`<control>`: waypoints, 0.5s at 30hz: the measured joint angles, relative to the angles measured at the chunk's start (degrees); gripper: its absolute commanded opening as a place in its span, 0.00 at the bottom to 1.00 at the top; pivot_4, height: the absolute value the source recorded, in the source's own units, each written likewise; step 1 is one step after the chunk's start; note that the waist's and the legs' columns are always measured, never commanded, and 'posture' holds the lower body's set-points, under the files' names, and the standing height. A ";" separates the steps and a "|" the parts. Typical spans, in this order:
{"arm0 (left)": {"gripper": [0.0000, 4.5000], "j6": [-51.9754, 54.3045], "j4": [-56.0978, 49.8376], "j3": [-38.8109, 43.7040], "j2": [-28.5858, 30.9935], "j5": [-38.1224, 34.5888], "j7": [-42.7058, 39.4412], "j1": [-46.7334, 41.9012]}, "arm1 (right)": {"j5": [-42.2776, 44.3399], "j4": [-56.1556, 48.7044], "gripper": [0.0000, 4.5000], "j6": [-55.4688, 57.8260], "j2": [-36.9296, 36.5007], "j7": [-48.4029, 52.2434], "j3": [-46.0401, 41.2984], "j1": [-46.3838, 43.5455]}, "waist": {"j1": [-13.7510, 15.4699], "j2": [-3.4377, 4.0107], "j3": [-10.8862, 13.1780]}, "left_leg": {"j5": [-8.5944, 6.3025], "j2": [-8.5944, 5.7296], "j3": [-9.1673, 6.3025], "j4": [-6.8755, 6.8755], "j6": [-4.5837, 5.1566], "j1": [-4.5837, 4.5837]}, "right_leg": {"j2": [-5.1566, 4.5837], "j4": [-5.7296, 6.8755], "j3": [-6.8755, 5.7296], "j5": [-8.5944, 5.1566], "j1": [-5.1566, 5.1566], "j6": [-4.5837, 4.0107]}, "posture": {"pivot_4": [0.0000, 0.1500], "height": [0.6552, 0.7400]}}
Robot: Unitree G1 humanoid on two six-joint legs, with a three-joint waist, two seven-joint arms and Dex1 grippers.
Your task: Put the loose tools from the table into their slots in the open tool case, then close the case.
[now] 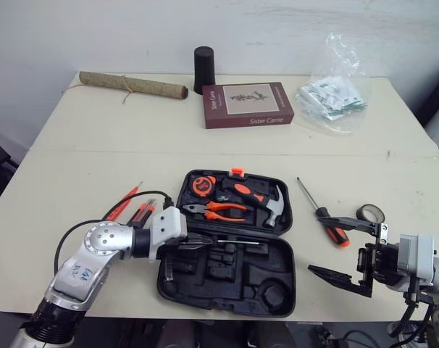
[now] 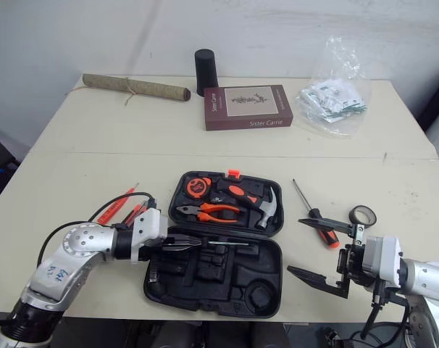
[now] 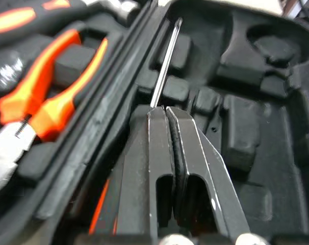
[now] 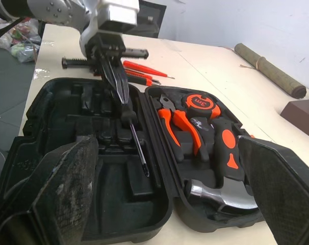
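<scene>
The black tool case (image 1: 234,279) lies open near the table's front edge. Its far half holds orange pliers (image 1: 216,210), a hammer (image 1: 266,206) and a tape measure (image 1: 203,185). My left gripper (image 1: 201,245) hovers over the near half's left side, shut on a thin screwdriver (image 3: 164,64) whose shaft points right along the hinge. An orange-and-black screwdriver (image 1: 324,215) lies loose on the table right of the case, with a tape roll (image 1: 370,213) beyond it. My right gripper (image 1: 343,250) stands open at the front right, nothing between its fingers (image 4: 68,189).
A red screwdriver and a red-and-black utility knife (image 1: 125,203) lie left of the case beside my left arm. At the back stand a dark red book (image 1: 247,104), a black cylinder (image 1: 203,69), a rolled mat (image 1: 132,85) and a plastic bag (image 1: 334,94).
</scene>
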 measured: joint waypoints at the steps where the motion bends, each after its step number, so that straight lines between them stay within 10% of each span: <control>1: 0.01 -0.58 0.50 -0.62 -0.37 0.83 0.31 -0.71 | -0.02 0.00 1.00 0.00 0.00 -0.09 0.00 -0.02 | 0.01 -0.01 0.00 | 0.00 0.00 0.00 0.00 0.00 -0.02 | 0.00 0.00 0.00 0.00 0.00 0.00 | 1.00 1.00; 15: 0.01 5.47 -0.05 -4.68 0.24 3.07 1.48 -3.71 | -0.67 -0.02 1.00 -0.09 0.45 -1.51 0.00 0.81 | 0.14 0.23 -0.28 | -0.04 0.00 -0.05 -0.01 0.01 0.17 | -0.05 -0.10 -0.02 0.00 0.22 0.00 | 1.00 1.00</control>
